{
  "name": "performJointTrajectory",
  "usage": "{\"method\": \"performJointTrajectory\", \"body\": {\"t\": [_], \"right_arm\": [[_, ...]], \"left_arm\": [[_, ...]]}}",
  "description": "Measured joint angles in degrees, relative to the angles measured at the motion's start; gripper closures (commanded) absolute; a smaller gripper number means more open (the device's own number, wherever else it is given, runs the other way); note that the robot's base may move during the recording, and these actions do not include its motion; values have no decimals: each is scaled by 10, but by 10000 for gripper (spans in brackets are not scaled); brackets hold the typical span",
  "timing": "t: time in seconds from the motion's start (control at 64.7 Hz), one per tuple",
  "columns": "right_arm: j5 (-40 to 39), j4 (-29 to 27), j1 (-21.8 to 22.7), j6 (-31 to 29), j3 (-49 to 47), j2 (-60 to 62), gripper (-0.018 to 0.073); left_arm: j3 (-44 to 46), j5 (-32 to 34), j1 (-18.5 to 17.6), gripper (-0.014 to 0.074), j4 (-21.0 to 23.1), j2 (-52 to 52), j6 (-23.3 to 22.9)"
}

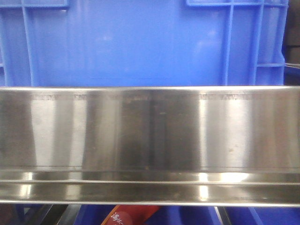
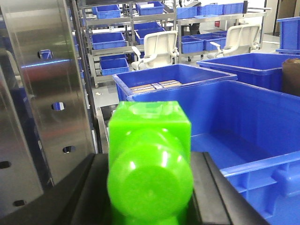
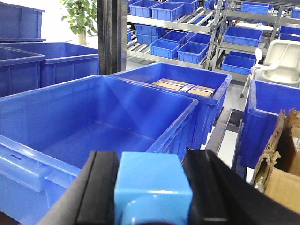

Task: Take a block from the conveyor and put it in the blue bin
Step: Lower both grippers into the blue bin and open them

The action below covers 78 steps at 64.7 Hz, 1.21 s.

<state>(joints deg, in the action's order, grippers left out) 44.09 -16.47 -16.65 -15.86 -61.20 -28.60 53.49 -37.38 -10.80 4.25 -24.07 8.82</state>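
My left gripper (image 2: pixel 150 157) is shut on a bright green block (image 2: pixel 149 133) held between its black fingers (image 2: pixel 91 183). An open blue bin (image 2: pixel 262 166) lies just ahead and to the right of it. In the right wrist view, the right gripper (image 3: pixel 154 160) is shut on a light blue block (image 3: pixel 152 185), with a large blue bin (image 3: pixel 61 112) ahead and to the left, showing nothing inside. The front view shows a blue bin wall (image 1: pixel 140 42) behind a steel rail (image 1: pixel 150 131). The conveyor is out of view.
A perforated steel panel (image 2: pixel 47 93) stands close on the left of the left gripper. More blue bins (image 3: pixel 187 79) holding flat boxes sit behind. A torn cardboard box (image 3: pixel 281 159) is at the right. Shelves of bins and white chairs (image 2: pixel 157 47) fill the background.
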Motion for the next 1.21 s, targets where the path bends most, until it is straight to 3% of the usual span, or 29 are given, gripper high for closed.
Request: {"method": "performJointTrajectory", "body": {"t": [1.021, 1.206], "right_arm": [[-5, -8, 0, 0, -1, 0, 721], [-10, -42, -1, 0, -34, -34, 721]], "left_arm": [[5, 10, -1, 707, 2, -11, 1], [60, 9, -61, 707, 2, -82, 10]]}}
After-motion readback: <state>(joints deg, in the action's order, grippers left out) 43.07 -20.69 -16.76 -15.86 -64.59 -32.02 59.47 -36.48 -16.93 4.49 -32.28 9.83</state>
